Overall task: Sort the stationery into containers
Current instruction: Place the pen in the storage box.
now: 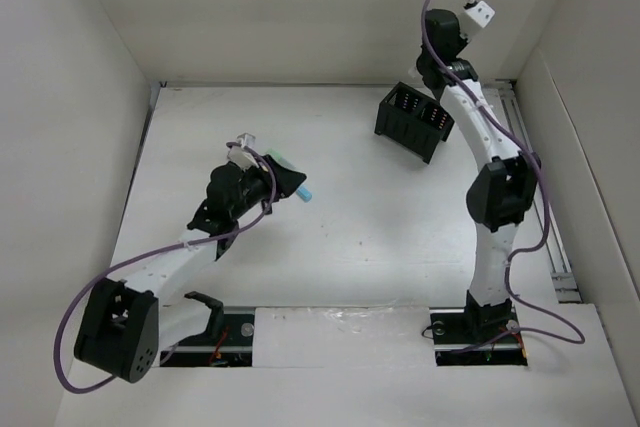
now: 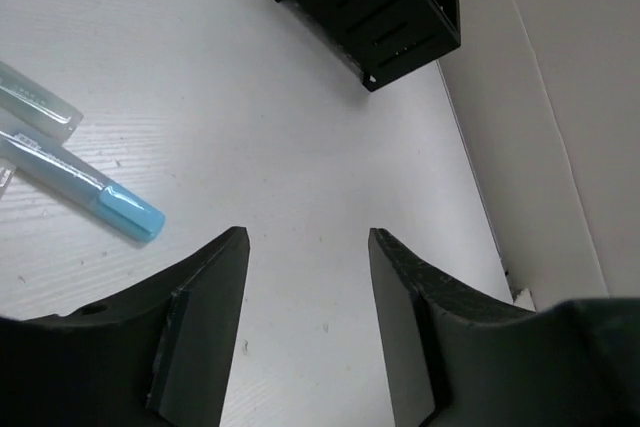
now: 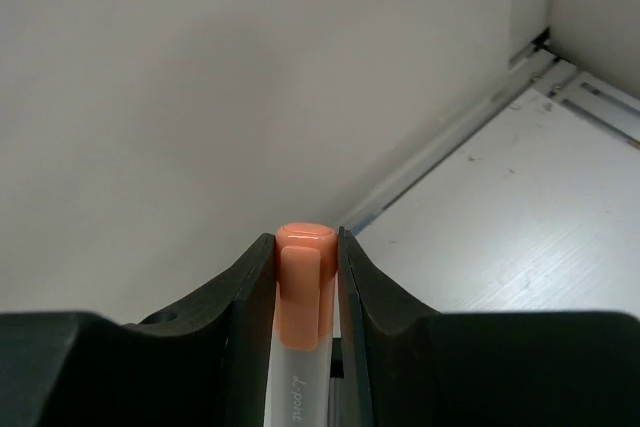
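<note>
My right gripper [image 3: 306, 243] is shut on an orange-capped highlighter [image 3: 303, 277] with a white barrel, held up off the table facing the back wall. In the top view this gripper [image 1: 430, 69] hangs above the black organiser box [image 1: 410, 119] at the back right; the pen is hidden there. My left gripper [image 2: 305, 247] is open and empty above the table. A blue-capped highlighter [image 2: 120, 209] and a second pen with a clear cap [image 2: 35, 105] lie to its left. In the top view the left gripper [image 1: 288, 183] covers them, with the blue tip [image 1: 305, 193] and a green bit [image 1: 283, 159] showing.
The organiser also shows in the left wrist view [image 2: 385, 7], far ahead near the right wall [image 2: 560, 97]. White walls enclose the table on the left, back and right. A metal rail [image 1: 555, 237] runs along the right edge.
</note>
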You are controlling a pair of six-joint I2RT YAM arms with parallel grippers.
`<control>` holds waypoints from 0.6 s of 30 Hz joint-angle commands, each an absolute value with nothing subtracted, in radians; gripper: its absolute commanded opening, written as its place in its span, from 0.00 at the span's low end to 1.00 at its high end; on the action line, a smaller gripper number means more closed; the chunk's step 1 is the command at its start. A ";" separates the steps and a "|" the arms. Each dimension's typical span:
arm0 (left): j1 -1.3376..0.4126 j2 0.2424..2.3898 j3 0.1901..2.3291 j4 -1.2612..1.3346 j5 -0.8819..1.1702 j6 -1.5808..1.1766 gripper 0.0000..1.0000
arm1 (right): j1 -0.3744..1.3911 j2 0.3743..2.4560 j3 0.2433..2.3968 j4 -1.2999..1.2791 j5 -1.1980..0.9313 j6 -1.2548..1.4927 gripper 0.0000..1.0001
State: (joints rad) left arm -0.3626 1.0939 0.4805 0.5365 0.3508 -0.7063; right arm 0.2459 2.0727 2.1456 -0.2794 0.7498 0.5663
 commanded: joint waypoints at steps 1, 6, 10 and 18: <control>-0.373 1.075 0.538 0.554 0.260 -0.646 0.48 | 0.262 2.098 2.145 -0.192 0.864 0.468 0.06; -0.373 0.979 0.512 0.514 0.155 -0.603 0.59 | 0.287 2.135 2.095 -0.137 0.923 0.400 0.06; -0.373 0.879 0.489 0.453 0.062 -0.574 0.62 | 0.307 2.198 2.126 -0.127 0.959 0.348 0.06; -0.373 0.818 0.480 0.420 0.046 -0.565 0.64 | 0.356 2.261 2.112 -0.081 1.046 0.275 0.06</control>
